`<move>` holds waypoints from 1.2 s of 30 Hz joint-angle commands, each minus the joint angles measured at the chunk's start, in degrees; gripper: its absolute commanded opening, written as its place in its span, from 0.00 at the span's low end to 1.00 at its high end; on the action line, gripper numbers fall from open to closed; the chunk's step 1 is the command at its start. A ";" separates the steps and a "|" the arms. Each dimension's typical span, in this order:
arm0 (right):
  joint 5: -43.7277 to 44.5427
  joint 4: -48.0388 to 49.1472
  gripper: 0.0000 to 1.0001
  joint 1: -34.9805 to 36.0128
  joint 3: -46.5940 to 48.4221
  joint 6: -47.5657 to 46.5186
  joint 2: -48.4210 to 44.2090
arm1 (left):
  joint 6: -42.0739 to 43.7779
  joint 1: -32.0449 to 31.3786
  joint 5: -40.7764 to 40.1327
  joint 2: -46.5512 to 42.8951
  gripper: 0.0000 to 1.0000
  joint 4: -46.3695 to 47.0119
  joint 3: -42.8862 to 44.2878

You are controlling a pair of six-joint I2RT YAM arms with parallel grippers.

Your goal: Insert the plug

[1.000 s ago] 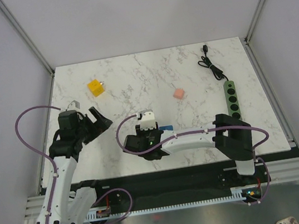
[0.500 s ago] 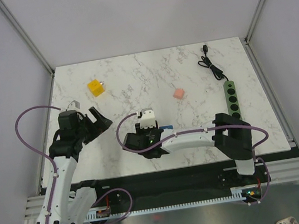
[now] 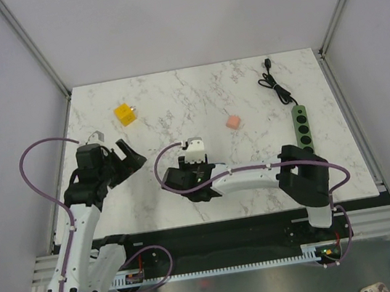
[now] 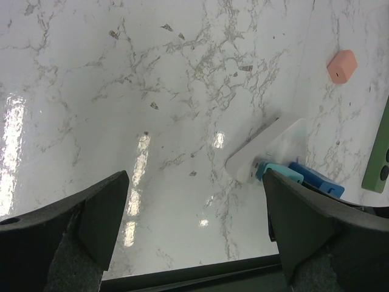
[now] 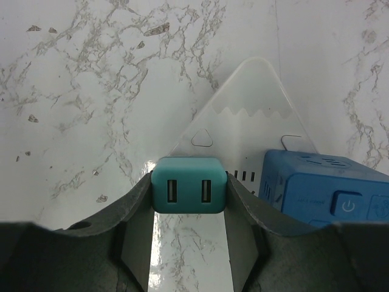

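Observation:
My right gripper (image 5: pixel 188 201) is shut on a teal plug (image 5: pixel 188 190) with two USB slots facing the camera. The plug's far end meets a white socket block (image 5: pixel 243 115); its prongs are hidden. A blue cube (image 5: pixel 322 188) sits against the block on the right. In the top view the right gripper (image 3: pixel 195 165) is at the table's middle front, with its white mount (image 3: pixel 196 144) just beyond it. My left gripper (image 3: pixel 132 160) is open and empty to their left. In the left wrist view (image 4: pixel 194 207) the white block (image 4: pixel 267 149), plug (image 4: pixel 282 173) and blue cube (image 4: pixel 316 179) show at right.
A green power strip (image 3: pixel 303 130) with a black cord (image 3: pixel 278 86) lies along the right side. A pink cube (image 3: pixel 233 122) sits mid-table and a yellow cube (image 3: pixel 125 114) at the back left. The table's front edge (image 4: pixel 194 271) is close below the left gripper.
My right gripper has moved slightly away and to the right with the plug. The gripper's white mount has shifted with it, and the blue cube has gone out of sight in the top view.

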 commanded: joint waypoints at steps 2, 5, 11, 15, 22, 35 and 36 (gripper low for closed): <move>-1.90 0.08 0.00 0.01 -2.38 3.28 1.44 | 2.37 -0.18 -1.34 -1.25 1.00 1.23 0.33; -2.43 -0.62 0.00 -0.08 -2.82 4.07 2.58 | 2.37 -0.18 -1.78 -1.43 1.00 1.14 0.24; -4.01 -3.44 0.00 0.18 -1.59 4.34 5.75 | 2.46 -0.18 -1.78 -1.42 1.00 0.88 0.59; -3.14 -3.88 0.00 1.32 -0.36 3.81 7.15 | 2.02 -0.27 -3.36 -2.13 1.00 0.70 0.50; -3.57 -5.82 0.00 2.21 1.84 5.04 11.11 | -1.14 -0.10 -9.69 -0.20 1.00 -1.40 1.20; -7.97 2.71 0.00 1.42 -3.35 2.23 11.64 | -0.44 -0.10 -8.81 -0.55 1.00 -1.14 1.12; -8.49 2.89 0.00 1.15 -3.43 2.05 11.38 | -0.35 -0.10 -8.73 -0.37 1.00 -1.14 1.12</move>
